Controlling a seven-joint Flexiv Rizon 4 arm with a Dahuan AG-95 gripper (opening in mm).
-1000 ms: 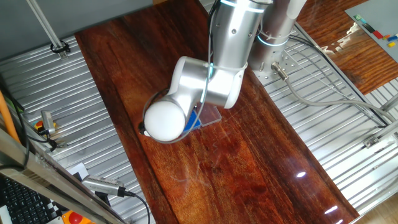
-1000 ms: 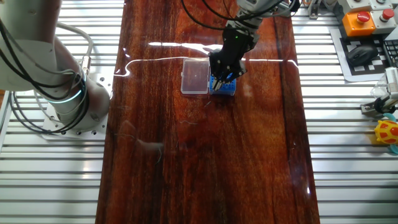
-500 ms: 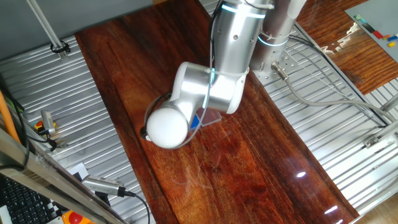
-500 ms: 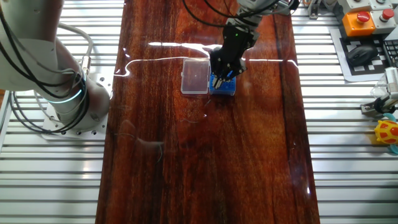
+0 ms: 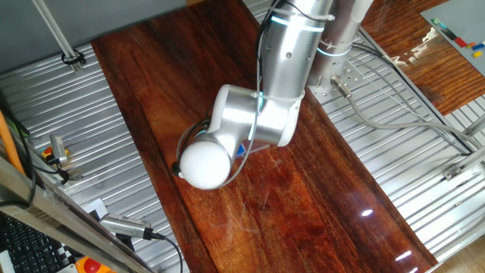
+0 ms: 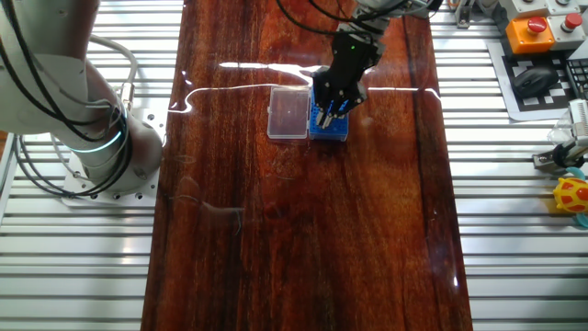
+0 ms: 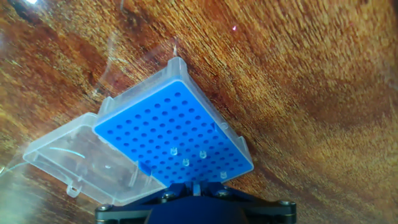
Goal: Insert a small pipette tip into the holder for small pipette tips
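The gripper (image 6: 333, 111) hovers over the blue pipette tip rack (image 7: 175, 140) — a few tips (image 7: 185, 162) already sit in it, probably near done; finger state can't be told.

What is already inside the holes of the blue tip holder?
The holder for small pipette tips has about four clear tips seated near its lower edge. The edge nearest the gripper is hidden.

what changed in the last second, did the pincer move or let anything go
In the other fixed view the pincer drew slightly up the picture, toward the table's far end, staying over the blue rack. No grasp or release is visible. The rack and its clear lid stayed put.
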